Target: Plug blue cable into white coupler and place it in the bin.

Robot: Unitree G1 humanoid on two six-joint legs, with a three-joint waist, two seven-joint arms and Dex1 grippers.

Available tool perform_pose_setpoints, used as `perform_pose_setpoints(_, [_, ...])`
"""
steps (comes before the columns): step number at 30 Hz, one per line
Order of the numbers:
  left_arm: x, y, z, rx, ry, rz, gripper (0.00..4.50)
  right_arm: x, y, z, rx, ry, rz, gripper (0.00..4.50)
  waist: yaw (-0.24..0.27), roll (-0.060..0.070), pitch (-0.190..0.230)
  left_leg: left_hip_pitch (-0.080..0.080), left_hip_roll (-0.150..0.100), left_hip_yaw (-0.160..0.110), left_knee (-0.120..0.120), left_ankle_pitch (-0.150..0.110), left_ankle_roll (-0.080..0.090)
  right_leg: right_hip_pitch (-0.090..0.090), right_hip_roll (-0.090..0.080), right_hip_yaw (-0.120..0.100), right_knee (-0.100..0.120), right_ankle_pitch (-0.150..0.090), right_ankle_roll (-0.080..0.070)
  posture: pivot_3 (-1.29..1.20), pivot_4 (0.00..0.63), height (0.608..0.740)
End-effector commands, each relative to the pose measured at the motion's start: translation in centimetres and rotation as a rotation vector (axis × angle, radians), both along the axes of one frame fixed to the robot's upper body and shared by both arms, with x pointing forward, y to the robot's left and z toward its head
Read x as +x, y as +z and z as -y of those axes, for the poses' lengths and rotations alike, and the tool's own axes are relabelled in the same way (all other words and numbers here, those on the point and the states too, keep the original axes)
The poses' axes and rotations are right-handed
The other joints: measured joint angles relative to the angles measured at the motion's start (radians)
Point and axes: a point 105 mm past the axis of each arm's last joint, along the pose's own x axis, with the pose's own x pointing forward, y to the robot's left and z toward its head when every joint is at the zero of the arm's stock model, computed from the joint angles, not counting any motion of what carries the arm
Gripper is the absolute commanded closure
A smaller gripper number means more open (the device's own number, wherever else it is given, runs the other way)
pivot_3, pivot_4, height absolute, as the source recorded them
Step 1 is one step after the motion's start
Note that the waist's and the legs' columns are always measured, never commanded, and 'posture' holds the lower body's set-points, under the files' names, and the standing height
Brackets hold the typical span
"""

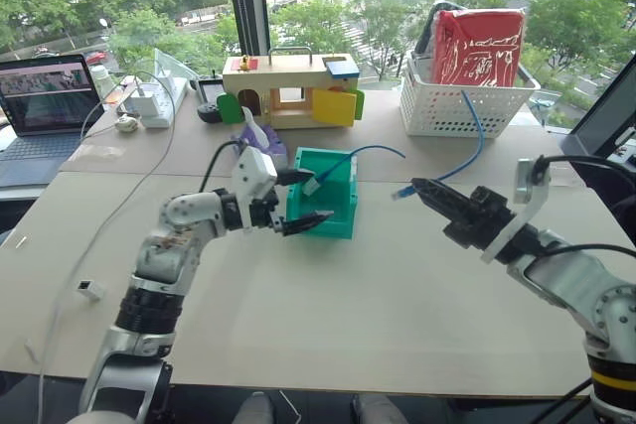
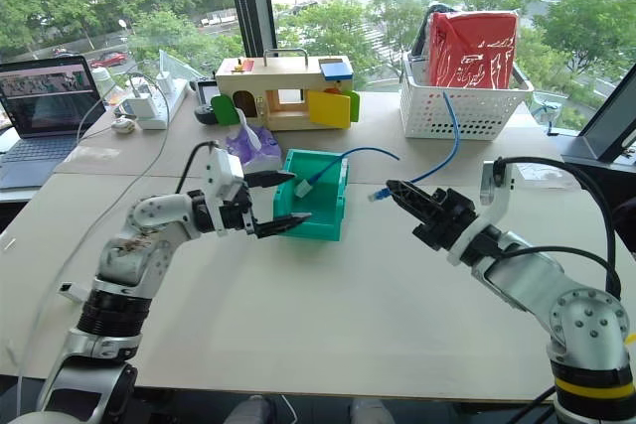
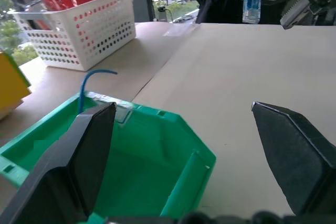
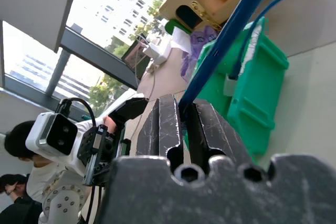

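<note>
The teal bin [image 1: 333,215] stands mid-table. My left gripper [image 1: 306,198] is open at its left side, one finger above the rim and one by the front lip, with nothing between them. One blue cable [image 1: 368,150] hangs one end into the bin, and a small white piece there, apparently the white coupler [image 1: 312,186], rests against the inner wall. From there the cable rises through the air and ends free just right of the bin; a separate blue cable is in my right gripper [image 1: 422,189]. That gripper is shut on the cable [image 4: 220,40] just behind its plug [image 3: 252,4], right of the bin.
At the back are a white lattice basket [image 1: 467,106] with a red bag, a wooden toy house [image 1: 293,86], a purple object [image 1: 260,142], a power strip [image 1: 149,101] and a laptop [image 1: 45,106]. A white cord [image 1: 99,225] trails down the left. A person [image 4: 21,145] stands behind.
</note>
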Motion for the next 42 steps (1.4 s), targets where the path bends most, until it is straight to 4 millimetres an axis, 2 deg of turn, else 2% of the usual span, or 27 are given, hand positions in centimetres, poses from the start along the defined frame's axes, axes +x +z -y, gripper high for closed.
perform_pose_setpoints(1, [-0.4, 1.7, -8.0, -0.094, 0.283, 0.033, 0.07, 0.7, 0.9, -1.8, 0.019, 0.092, 0.044, 4.5, -0.006, 0.001, 0.0, 0.0, 0.0, 0.0, 0.0, 0.0, 0.0, 0.0, 0.0, 0.0, 0.0, 0.0, -0.001, 0.0, 0.15, 0.74])
perform_pose_setpoints(3, [-1.6, 1.7, -12.1, -0.142, 0.436, 0.038, 0.07, 1.0, 1.3, -3.4, 0.021, 0.17, 0.058, 4.5, -0.014, 0.001, 0.001, 0.0, 0.001, 0.0, -0.001, 0.0, 0.0, -0.001, 0.0, -0.001, 0.001, 0.0, -0.001, 0.0, 0.15, 0.74])
perform_pose_setpoints(5, [-3.4, 1.4, -14.3, -0.149, 0.528, 0.06, 0.07, 1.2, 1.3, -4.7, -0.009, 0.238, 0.071, 4.5, -0.019, 0.001, 0.001, 0.0, 0.001, 0.0, -0.001, 0.0, 0.0, -0.002, 0.0, 0.0, 0.0, 0.0, -0.002, 0.0, 0.15, 0.74])
perform_pose_setpoints(7, [-5.0, 1.5, -15.4, -0.196, 0.578, 0.076, 0.07, 1.3, 1.0, -5.5, -0.086, 0.284, 0.095, 4.5, -0.015, 0.0, 0.001, -0.001, 0.001, 0.0, -0.001, 0.0, 0.0, -0.002, 0.0, -0.001, 0.0, 0.0, -0.002, 0.0, 0.15, 0.74])
perform_pose_setpoints(10, [-8.2, 0.5, -17.1, -0.229, 0.677, 0.079, 0.07, 0.7, 0.7, -7.4, -0.243, 0.406, 0.167, 4.5, 0.0, -0.001, 0.002, -0.003, 0.001, 0.0, 0.0, 0.0, 0.0, -0.003, -0.001, -0.003, 0.0, 0.001, -0.003, 0.0, 0.15, 0.74])
perform_pose_setpoints(15, [-12.4, -0.5, -19.2, -0.259, 0.833, 0.082, 0.07, -0.3, 1.0, -8.9, -0.385, 0.571, 0.287, 4.5, 0.01, -0.002, 0.002, -0.004, 0.002, 0.001, 0.0, 0.0, 0.0, -0.007, -0.001, -0.003, 0.001, 0.002, -0.004, 0.0, 0.15, 0.74])
perform_pose_setpoints(19, [-15.8, -3.7, -21.0, -0.218, 0.978, 0.018, 0.07, -1.0, 1.3, -9.6, -0.558, 0.684, 0.503, 4.5, 0.008, -0.002, 0.002, -0.005, 0.003, 0.002, 0.0, 0.0, 0.0, -0.008, -0.001, -0.004, 0.001, 0.002, -0.005, 0.0, 0.15, 0.74])
perform_pose_setpoints(23, [-17.6, -5.7, -21.8, -0.221, 1.077, -0.007, 0.07, -1.7, 2.1, -10.1, -0.554, 0.77, 0.605, 4.5, 0.007, -0.002, 0.002, -0.006, 0.003, 0.002, 0.0, 0.0, -0.001, -0.01, 0.0, -0.004, 0.001, 0.002, -0.005, 0.0, 0.15, 0.74])
perform_pose_setpoints(30, [-18.6, -9.5, -23.4, -0.203, 1.199, -0.05, 0.07, -1.8, 2.5, -10.2, -0.495, 0.781, 0.595, 4.5, 0.004, -0.004, 0.001, -0.007, 0.003, 0.003, 0.001, 0.0, -0.001, -0.011, 0.0, -0.003, 0.001, 0.002, -0.006, 0.0, 0.15, 0.74])
perform_pose_setpoints(37, [-16.3, -11.4, -23.0, -0.219, 1.175, -0.064, 0.07, -1.5, 3.0, -9.5, -0.509, 0.736, 0.584, 4.5, 0.006, -0.004, 0.001, -0.008, 0.003, 0.003, 0.0, 0.0, -0.001, -0.012, 0.0, -0.004, 0.001, 0.002, -0.006, 0.0, 0.15, 0.74])
perform_pose_setpoints(40, [-15.2, -13.1, -24.0, -0.188, 1.184, -0.095, 0.07, -1.7, 3.2, -9.4, -0.514, 0.718, 0.58, 4.5, 0.005, -0.004, 0.001, -0.007, 0.003, 0.003, 0.0, 0.0, -0.001, -0.012, 0.0, -0.004, 0.002, 0.002, -0.006, 0.0, 0.15, 0.74])
perform_pose_setpoints(42, [-14.6, -13.5, -24.4, -0.184, 1.182, -0.103, 0.07, -1.7, 3.3, -9.2, -0.517, 0.707, 0.575, 4.5, 0.004, -0.004, 0.001, -0.007, 0.003, 0.002, 0.0, 0.0, -0.001, -0.012, 0.0, -0.004, 0.002, 0.002, -0.006, 0.0, 0.15, 0.74])
